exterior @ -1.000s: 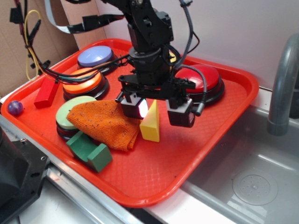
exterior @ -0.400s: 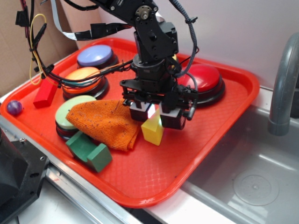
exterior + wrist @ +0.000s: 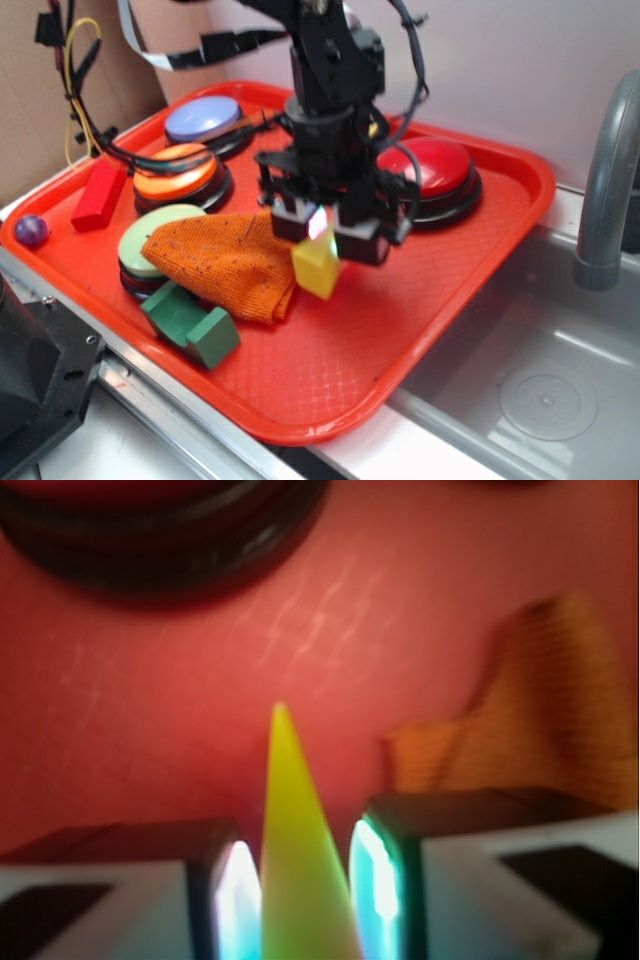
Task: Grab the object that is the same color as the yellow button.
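Observation:
The object, a small yellow wedge [image 3: 316, 266], hangs tilted just above the red tray [image 3: 330, 385], beside the orange cloth. My gripper [image 3: 326, 236] is shut on its upper part. In the wrist view the wedge [image 3: 295, 850] stands between the two lit pads [image 3: 235, 905], its thin tip pointing away, and the gripper [image 3: 297, 905] presses it from both sides. The yellow button is hidden behind the arm.
An orange knitted cloth [image 3: 225, 265] lies over a light green button [image 3: 150, 235]. Orange [image 3: 178, 172], lilac [image 3: 203, 118] and red [image 3: 435, 170] buttons stand behind. A red block [image 3: 98, 195], purple ball [image 3: 32, 231] and green block [image 3: 190, 320] lie left. A sink [image 3: 540, 390] and faucet [image 3: 605, 180] are right.
The gripper came down over the standing wedge and shut on it. The wedge has since risen off the tray and tilted.

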Motion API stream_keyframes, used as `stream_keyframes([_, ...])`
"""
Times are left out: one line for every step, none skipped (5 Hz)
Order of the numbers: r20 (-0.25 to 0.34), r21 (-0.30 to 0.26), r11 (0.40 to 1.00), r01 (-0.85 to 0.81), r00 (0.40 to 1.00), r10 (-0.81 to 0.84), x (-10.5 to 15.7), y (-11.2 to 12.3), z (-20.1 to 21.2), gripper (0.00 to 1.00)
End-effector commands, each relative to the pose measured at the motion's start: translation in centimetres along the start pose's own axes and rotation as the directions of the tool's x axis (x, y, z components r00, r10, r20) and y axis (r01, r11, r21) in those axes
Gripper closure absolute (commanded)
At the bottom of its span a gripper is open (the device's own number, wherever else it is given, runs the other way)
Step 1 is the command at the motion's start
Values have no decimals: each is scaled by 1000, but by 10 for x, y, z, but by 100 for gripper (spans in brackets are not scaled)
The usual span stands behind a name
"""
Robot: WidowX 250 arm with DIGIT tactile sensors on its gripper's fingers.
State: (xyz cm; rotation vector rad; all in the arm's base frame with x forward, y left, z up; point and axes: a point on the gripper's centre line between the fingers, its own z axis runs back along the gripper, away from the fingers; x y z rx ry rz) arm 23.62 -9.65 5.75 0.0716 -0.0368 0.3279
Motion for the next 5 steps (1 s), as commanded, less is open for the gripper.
stream_keyframes([54, -82, 992, 97, 994, -93, 7, 28, 86, 100])
stream_keyframes([82, -101, 993, 62, 995, -54, -2, 56, 116, 100])
stream_keyframes([104, -121, 992, -23, 994, 35, -6, 88, 135, 100])
stream_keyframes([159, -164, 980, -110, 978, 136, -9, 107, 140, 100])
stream_keyframes([152, -146, 975, -166, 970, 188, -10, 120, 145, 100])
